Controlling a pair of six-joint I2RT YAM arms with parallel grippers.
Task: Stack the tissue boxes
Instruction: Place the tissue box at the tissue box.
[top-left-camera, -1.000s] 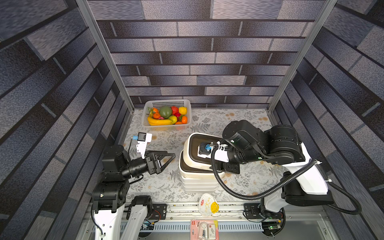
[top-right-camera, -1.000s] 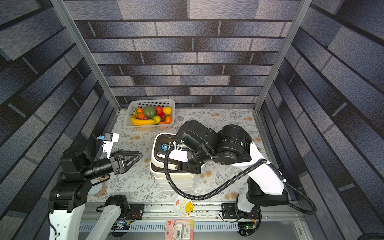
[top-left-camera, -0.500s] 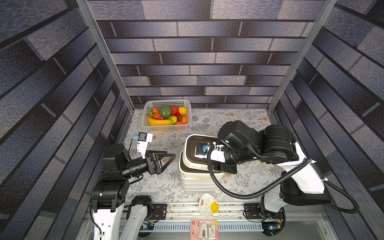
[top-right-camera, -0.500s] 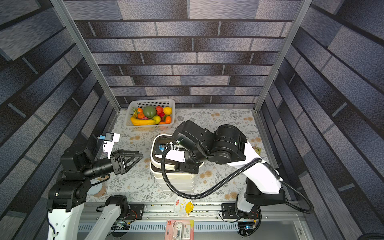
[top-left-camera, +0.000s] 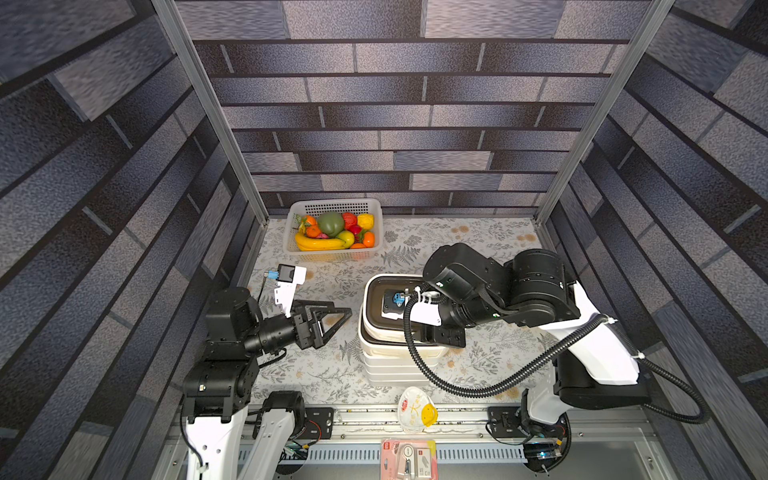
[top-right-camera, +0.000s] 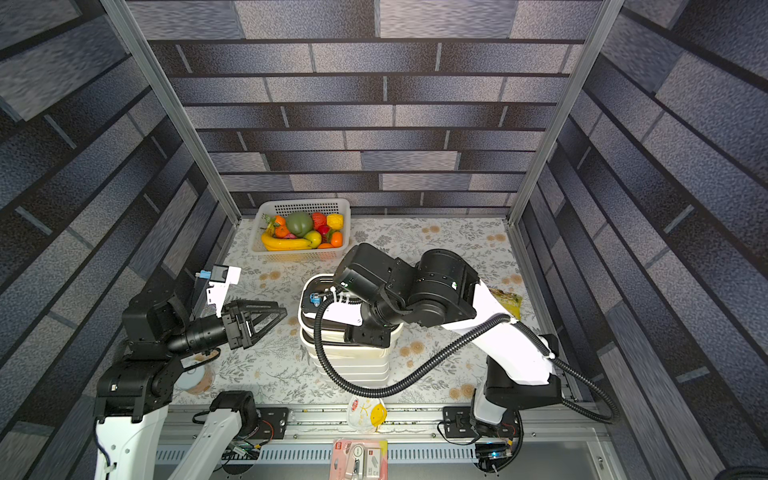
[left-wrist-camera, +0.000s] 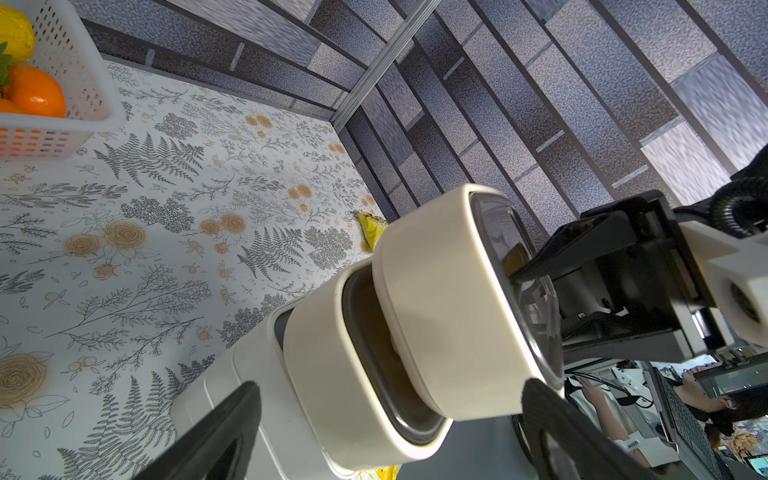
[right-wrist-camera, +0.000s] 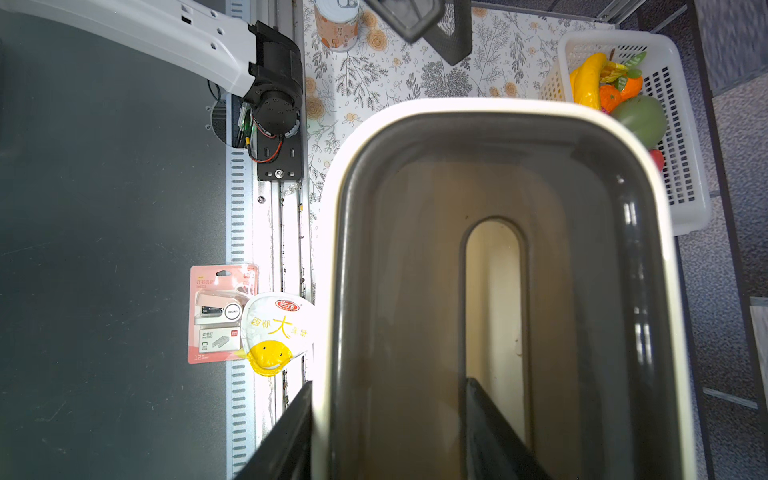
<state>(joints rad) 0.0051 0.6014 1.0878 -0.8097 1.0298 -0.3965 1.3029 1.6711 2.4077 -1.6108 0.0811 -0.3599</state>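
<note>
1. Gripping the top cream box (right-wrist-camera: 415, 270), the right end effector (right-wrist-camera: 388, 384) is clenched on one long side of it. One finger (right-wrist-camera: 286, 436) is outside the cream wall. The other finger (right-wrist-camera: 486, 432) pokes down into the slot in the dark-brown lid.
2. That box is at the very top of the stack (top-right-camera: 353, 353), which stands in the middle of the counter (top-left-camera: 478, 237). In the left wrist view it sits crooked on the second cream box (left-wrist-camera: 320, 374). A bit of that box's dark lid shows in the gap.
3. Under the two cream boxes are the white boxes (top-left-camera: 395, 372), one on top of another. I cannot tell how many.
4. The left end effector (top-left-camera: 332, 318) is released, with its fingers (left-wrist-camera: 220, 432) spread wide. It hovers over the counter just beside the stack, points at it and does not touch it.
5. The counter has a cloth with grey leaves and orange flowers on it. A white basket (top-left-camera: 332, 206) full of fruit stands at the back, well apart from the stack.
6. At the front edge, near the stack, lies a white and yellow packet (top-left-camera: 415, 411). A pink stapler pack (top-left-camera: 407, 457) lies just beside it.
7. A can (right-wrist-camera: 336, 20) stands on the counter by the left arm. A yellow snack bag (top-right-camera: 507, 299) peeks out from behind the right arm.
</note>
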